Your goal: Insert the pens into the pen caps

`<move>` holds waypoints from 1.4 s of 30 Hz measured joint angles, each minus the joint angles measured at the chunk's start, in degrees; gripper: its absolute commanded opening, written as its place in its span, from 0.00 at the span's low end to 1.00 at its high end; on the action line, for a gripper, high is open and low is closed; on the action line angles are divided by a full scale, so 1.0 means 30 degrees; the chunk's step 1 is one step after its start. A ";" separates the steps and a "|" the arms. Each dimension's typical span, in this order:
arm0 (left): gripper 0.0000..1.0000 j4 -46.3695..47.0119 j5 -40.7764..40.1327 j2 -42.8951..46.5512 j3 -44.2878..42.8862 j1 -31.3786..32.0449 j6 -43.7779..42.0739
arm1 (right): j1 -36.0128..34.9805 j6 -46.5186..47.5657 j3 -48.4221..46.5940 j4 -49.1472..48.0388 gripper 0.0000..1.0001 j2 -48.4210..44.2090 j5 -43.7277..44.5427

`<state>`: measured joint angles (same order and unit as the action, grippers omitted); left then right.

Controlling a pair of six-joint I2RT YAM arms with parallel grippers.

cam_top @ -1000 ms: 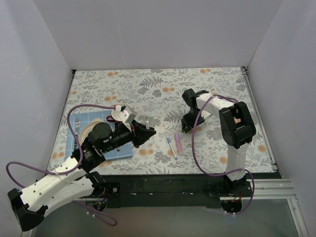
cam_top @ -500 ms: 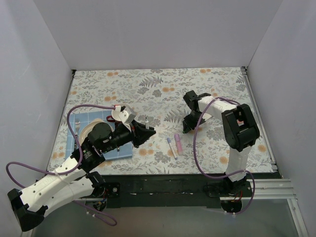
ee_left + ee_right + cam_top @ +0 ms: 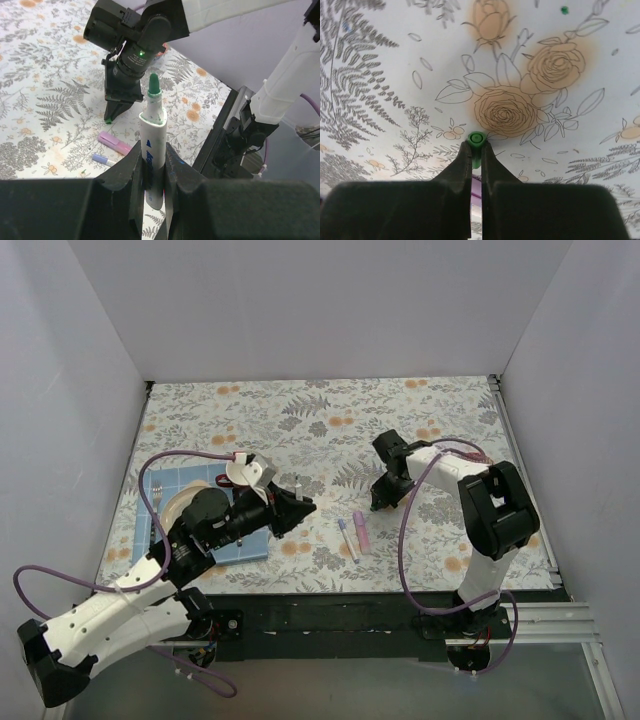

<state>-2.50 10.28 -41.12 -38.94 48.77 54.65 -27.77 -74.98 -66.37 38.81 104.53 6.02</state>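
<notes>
left jaws clamp the green-nibbed pen (image 3: pixel 152 131) crosswise, nib up, right jaws pinch the green cap (image 3: pixel 476 139) low near the surface (image 3: pixel 300 420), right of the pen and apart from it; cap axis must meet the nib.

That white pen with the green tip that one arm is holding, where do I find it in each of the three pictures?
Top external: the green-tipped pen is a thin stick left of centre, in the left gripper.
Left wrist: centre, upright, clamped by that gripper.
Right wrist: not in it.
Shared landmark: the right gripper, pinching a green cap.
</notes>
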 measured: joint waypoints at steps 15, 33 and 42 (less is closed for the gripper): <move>0.00 0.2761 0.2025 -0.5719 0.2011 0.0000 0.3810 | -0.0248 0.8874 0.4619 -0.5115 0.01 -0.3767 0.0597; 0.00 0.7847 0.4102 -0.9887 0.2769 0.0000 0.5173 | -0.0233 1.1613 0.6207 -0.5115 0.01 -0.8378 -0.0561; 0.00 0.9828 0.5712 -1.1504 0.2849 0.0000 0.5668 | -0.0313 1.1468 0.6186 -0.5916 0.01 -1.1664 -0.2339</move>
<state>26.98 27.42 -75.64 -30.39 48.77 71.66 -28.71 -40.58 -47.81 21.06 69.54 -0.99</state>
